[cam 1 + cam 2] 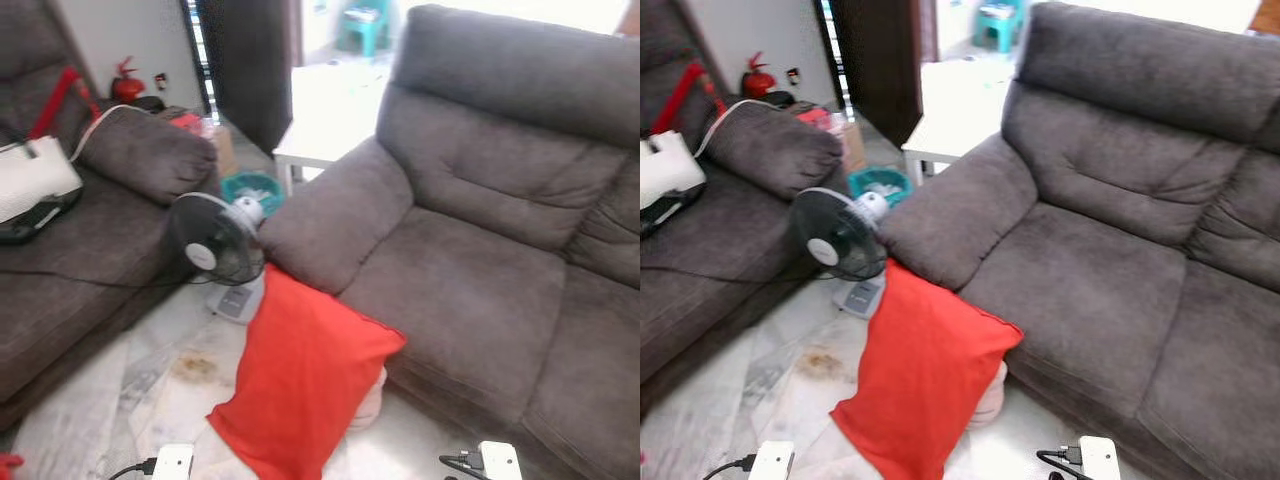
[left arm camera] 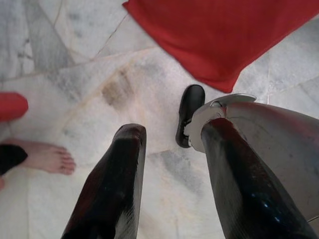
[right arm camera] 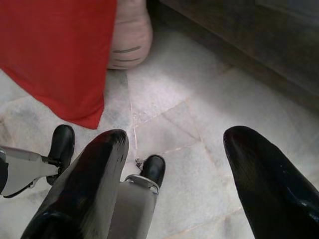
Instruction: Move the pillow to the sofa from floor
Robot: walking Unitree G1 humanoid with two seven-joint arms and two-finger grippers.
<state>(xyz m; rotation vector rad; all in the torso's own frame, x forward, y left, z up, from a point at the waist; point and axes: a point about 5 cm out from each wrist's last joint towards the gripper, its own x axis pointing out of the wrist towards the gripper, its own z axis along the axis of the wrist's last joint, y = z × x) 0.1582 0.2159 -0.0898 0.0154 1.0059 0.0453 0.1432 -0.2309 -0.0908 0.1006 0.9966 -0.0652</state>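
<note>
A red pillow (image 1: 300, 375) is seen on the marble floor (image 1: 120, 400), leaned against the near front of the grey sofa (image 1: 480, 290) on the right, its top corner touching the sofa's armrest. A fan (image 1: 215, 245) stands just left of the pillow, between the sofa and a second couch (image 1: 70, 250) on the far left. The left pincer (image 2: 169, 169) hangs over the floor with fingers spread wide, holding nothing; a bare foot (image 2: 47, 157) is seen nearby. The right pincer (image 3: 174, 164) is likewise held wide and empty, near the pillow's lower corner.
</note>
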